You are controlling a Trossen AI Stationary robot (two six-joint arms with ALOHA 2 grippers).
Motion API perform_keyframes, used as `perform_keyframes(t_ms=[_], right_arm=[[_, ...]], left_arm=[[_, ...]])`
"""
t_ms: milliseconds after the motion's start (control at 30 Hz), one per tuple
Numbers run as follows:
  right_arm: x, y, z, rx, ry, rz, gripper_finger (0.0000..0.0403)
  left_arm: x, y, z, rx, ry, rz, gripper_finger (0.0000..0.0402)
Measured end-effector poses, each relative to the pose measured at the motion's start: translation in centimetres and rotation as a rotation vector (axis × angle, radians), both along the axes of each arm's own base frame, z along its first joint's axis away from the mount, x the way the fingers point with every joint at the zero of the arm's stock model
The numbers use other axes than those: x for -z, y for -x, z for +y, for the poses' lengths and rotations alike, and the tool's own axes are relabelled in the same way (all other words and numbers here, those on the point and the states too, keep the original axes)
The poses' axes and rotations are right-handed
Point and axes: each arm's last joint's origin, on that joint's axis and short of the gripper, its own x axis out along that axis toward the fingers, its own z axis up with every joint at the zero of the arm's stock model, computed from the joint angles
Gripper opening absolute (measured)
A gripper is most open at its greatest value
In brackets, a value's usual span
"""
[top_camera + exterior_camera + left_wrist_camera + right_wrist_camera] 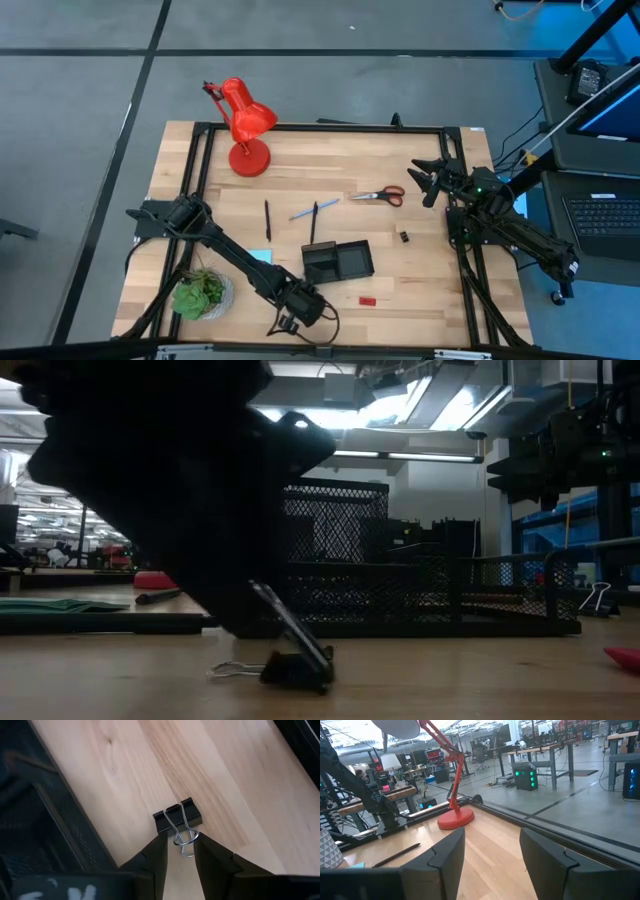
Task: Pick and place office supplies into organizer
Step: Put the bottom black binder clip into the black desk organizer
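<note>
A black binder clip (pixel 177 816) lies on the table close to its near edge, its body (pixel 295 665) down, one wire handle flat on the wood and the other raised aslant. My left gripper (pixel 181 851) stands over it, open, its fingertips on either side of the raised handle. The black mesh organizer (pixel 338 262) sits just beyond it. Farther off lie two black pens (pixel 267 218), a light blue pen (pixel 300 213), red-handled scissors (pixel 378 195), a second small clip (pixel 404 237) and a small red piece (pixel 367 299). The arm partly covers a light blue notepad (pixel 261 255). My right gripper (pixel 490 855) waits open at the table's right. My left gripper comes from above, slanting down, with the clip's raised wire handle (pixel 186 840) between its two fingertips. Whether the fingers touch the wire I cannot tell. The clip's body rests on the table.
A red desk lamp (pixel 243 125) stands at the far left and a green potted plant (pixel 203 293) at the near left corner, beside the left arm. The black table frame (pixel 320 127) runs along the edges. Bare wood lies between the organizer and the near edge.
</note>
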Motion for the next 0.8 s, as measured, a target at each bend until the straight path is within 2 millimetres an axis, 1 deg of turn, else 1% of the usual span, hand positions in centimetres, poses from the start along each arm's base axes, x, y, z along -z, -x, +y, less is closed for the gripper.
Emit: perform_keyframes(t_ms=[133, 333, 400, 500, 567, 667, 800], right_arm=[[0.0, 0.0, 0.0, 0.0, 0.0, 0.0, 0.0193], [0.0, 0.0, 0.0, 0.0, 0.0, 0.0, 0.0193], [0.0, 0.0, 0.0, 0.0, 0.0, 0.0, 0.0193], [0.0, 0.0, 0.0, 0.0, 0.0, 0.0, 0.0193], [0.0, 0.0, 0.0, -0.001, 0.0, 0.0, 0.0193], [0.0, 0.0, 0.0, 0.0, 0.001, 0.0, 0.0193], [0.0, 0.0, 0.0, 0.0, 0.0, 0.0, 0.0193]], left_arm=[[-0.1, -0.2, -0.1, 0.042, -0.016, -0.023, 0.0099], [0.0, -0.2, -0.1, 0.071, -0.031, -0.028, 0.0095], [0.5, -0.3, -0.2, 0.099, -0.051, -0.025, 0.0092], [1.7, -0.4, -0.3, 0.151, -0.088, -0.009, 0.0087], [2.1, -0.5, -0.4, 0.179, -0.108, -0.009, 0.0086], [2.4, -0.5, -0.6, 0.191, -0.13, -0.014, 0.0086], [2.1, -0.3, -0.9, 0.192, -0.179, -0.05, 0.0086]])
